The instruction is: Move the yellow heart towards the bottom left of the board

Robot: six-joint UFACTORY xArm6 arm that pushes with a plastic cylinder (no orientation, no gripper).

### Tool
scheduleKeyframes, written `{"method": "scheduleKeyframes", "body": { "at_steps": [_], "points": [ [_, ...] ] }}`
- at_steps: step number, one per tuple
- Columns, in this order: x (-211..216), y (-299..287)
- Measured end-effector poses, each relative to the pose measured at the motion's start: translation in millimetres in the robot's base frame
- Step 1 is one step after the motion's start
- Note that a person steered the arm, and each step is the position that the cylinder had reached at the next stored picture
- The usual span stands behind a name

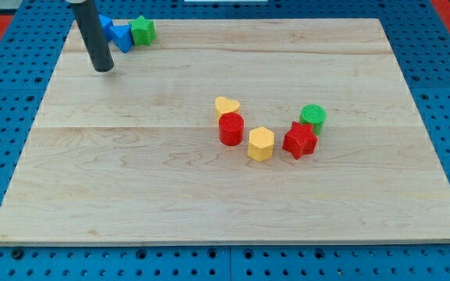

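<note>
The yellow heart (pixel 226 105) lies near the middle of the wooden board (pixel 131 187), touching the top of a red cylinder (pixel 230 129). A yellow hexagon (pixel 261 144) sits just right of the red cylinder. A red star (pixel 299 140) lies right of the hexagon, with a green cylinder (pixel 313 117) above it. My tip (pixel 103 68) rests on the board at the view's top left, far left of the yellow heart and apart from it.
A blue block (pixel 119 34) and a green star (pixel 142 30) sit at the board's top edge, just right of my rod. The board lies on a blue pegboard (pixel 6 101).
</note>
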State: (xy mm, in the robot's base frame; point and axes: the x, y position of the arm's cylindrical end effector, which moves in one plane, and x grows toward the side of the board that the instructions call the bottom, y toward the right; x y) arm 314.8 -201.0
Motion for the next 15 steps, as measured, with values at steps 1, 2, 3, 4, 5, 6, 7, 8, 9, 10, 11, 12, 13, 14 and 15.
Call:
{"method": "scheduleKeyframes", "body": {
  "at_steps": [1,2,3,4,5,6,7,8,9,10,11,12,13,14,15],
  "points": [
    [0.0,31.3],
    [0.0,56.2],
    [6.4,56.9],
    [14.7,100.0],
    [14.7,126.0],
    [14.7,126.3],
    [13.8,126.3],
    [12.8,126.3],
    [12.8,122.5],
    [12.8,125.3],
    [12.8,131.5],
    [12.8,158.3],
    [36.4,202.3],
    [83.6,221.7],
    [122.9,182.3]
  ]
}}
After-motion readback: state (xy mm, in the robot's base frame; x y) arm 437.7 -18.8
